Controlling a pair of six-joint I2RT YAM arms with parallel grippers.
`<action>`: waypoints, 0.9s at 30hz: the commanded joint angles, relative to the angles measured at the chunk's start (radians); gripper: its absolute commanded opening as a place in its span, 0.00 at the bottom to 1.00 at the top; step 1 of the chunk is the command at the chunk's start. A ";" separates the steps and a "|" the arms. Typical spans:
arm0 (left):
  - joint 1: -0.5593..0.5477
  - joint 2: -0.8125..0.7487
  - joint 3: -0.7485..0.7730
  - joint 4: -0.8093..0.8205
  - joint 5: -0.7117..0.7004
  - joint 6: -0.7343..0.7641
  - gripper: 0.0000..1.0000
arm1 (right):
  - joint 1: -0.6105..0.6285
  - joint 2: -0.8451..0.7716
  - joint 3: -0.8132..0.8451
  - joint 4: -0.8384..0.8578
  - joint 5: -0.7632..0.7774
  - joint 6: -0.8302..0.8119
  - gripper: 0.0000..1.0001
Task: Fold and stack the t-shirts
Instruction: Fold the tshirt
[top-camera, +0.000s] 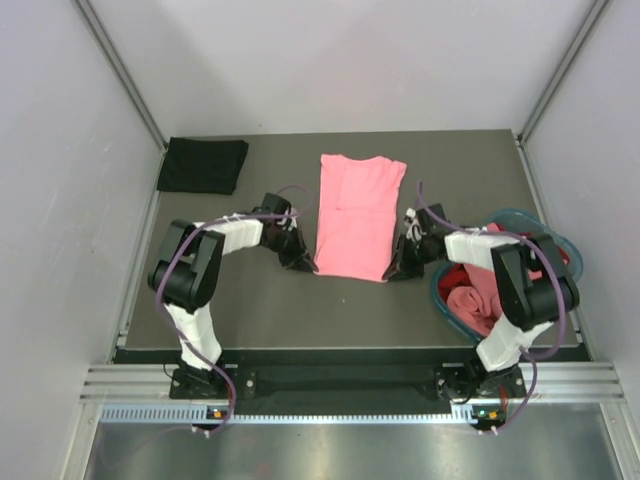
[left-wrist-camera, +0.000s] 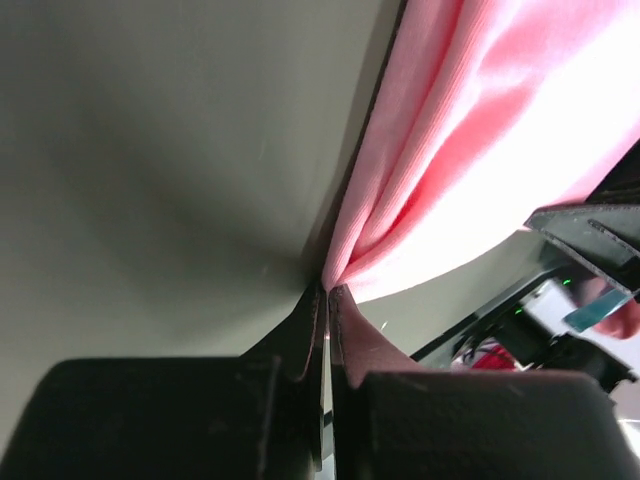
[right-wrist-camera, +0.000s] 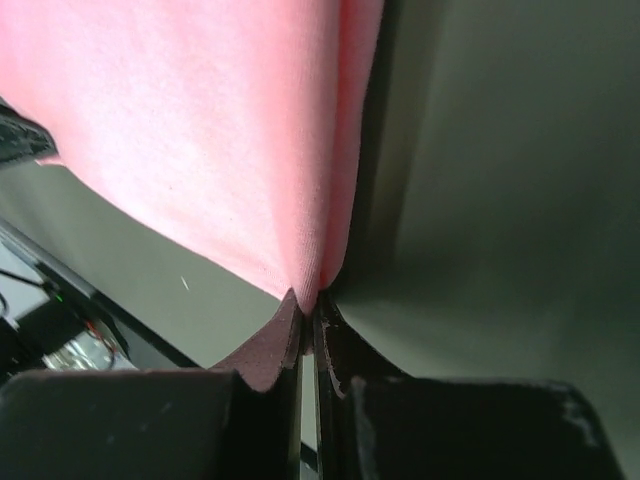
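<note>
The salmon pink t-shirt (top-camera: 358, 215) lies flat in the middle of the surface (top-camera: 270, 310). It looks like a narrow lengthwise panel with its neck towards the far edge and its hem towards the arms. It is thin, soft knit cloth, so I judge it light and limp. It will sag, drape and drag wherever it is unsupported, and a single layer could slip out of a shallow pinch. The two near hem corners are the sensible places to hold it, so that the whole edge lifts evenly for a fold towards the collar.

That is where both tools sit. The left tool (top-camera: 300, 262) is closed on the near left corner. Its wrist view shows the pink cloth (left-wrist-camera: 480, 120) gathered into pleats that run into the tips of the tool (left-wrist-camera: 327, 300). The right tool (top-camera: 395, 270) is likewise clamped on the near right corner, with the fabric (right-wrist-camera: 200, 130) funnelling down between its closed tips (right-wrist-camera: 308, 305).

A black t-shirt (top-camera: 203, 165) lies folded into a flat rectangle at the far left corner of the surface, well apart from the pink one.

At the right edge, beside the right arm, stands a round teal basket (top-camera: 512, 213). It holds bundled red cloth (top-camera: 462, 276) and some pinker cloth (top-camera: 478, 305), partly hidden by the arm. These are probably tees not yet folded.
</note>
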 joint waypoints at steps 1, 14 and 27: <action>-0.017 -0.115 -0.092 -0.002 -0.037 0.023 0.00 | 0.062 -0.126 -0.098 -0.007 0.044 -0.005 0.00; -0.069 -0.425 -0.333 -0.012 -0.046 -0.046 0.00 | 0.147 -0.496 -0.345 -0.043 0.093 0.123 0.00; -0.039 -0.220 0.199 -0.210 -0.103 0.052 0.00 | 0.024 -0.357 0.192 -0.280 0.154 -0.035 0.00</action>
